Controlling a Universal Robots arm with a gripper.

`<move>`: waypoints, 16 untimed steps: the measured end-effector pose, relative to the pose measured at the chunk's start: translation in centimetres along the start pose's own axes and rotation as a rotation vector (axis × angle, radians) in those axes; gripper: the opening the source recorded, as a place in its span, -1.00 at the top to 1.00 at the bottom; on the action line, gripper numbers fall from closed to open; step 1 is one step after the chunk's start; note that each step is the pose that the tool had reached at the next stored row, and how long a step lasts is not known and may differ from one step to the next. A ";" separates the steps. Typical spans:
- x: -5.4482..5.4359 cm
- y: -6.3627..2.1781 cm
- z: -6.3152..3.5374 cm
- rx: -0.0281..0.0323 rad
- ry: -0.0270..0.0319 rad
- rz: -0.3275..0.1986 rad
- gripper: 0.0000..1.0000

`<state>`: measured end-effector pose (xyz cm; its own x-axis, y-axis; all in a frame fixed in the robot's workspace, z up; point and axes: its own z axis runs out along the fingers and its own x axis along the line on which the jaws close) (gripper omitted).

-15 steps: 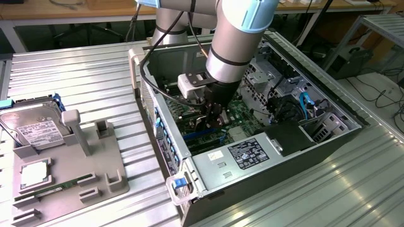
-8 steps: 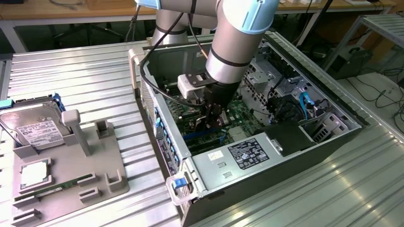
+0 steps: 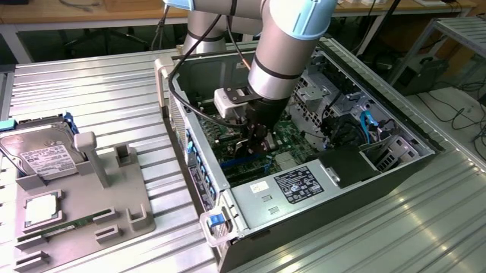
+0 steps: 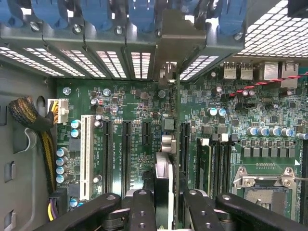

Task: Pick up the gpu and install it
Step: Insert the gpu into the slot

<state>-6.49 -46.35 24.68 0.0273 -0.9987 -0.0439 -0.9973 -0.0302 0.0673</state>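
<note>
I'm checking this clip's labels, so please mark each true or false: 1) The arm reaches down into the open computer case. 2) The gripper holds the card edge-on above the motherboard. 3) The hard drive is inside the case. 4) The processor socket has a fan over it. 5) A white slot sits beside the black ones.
1) True: the gripper is inside the computer case.
2) True: it is shut on the card, edge-on above the motherboard.
3) False: the hard drive rests on the gray holder outside it.
4) False: the processor socket is bare.
5) True: the white slot.
</note>
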 end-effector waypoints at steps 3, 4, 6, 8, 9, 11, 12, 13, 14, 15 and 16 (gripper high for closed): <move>0.0 -0.03 0.01 -0.0028 0.0000 0.000 0.44; 0.0 -0.06 0.01 -0.0029 -0.0001 0.000 0.44; 0.0 -0.18 0.04 -0.0029 -0.0002 0.000 0.44; 0.0 -0.22 0.08 -0.0028 -0.0002 0.000 0.44; 0.0 -0.22 0.10 -0.0028 -0.0002 0.000 0.44; 0.0 -0.23 0.15 -0.0028 -0.0002 0.000 0.44; 0.0 -0.23 0.21 -0.0027 -0.0004 0.000 0.44; 0.0 -0.24 0.28 -0.0028 -0.0003 0.000 0.44; 0.0 -0.24 0.38 -0.0031 -0.0002 0.000 0.44; 0.0 -0.25 0.48 -0.0037 0.0000 0.000 0.44; 0.0 -0.25 0.59 -0.0044 0.0003 0.000 0.44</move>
<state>-6.28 -46.35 24.07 0.0270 -0.9987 -0.0436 -0.9970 -0.0301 0.0717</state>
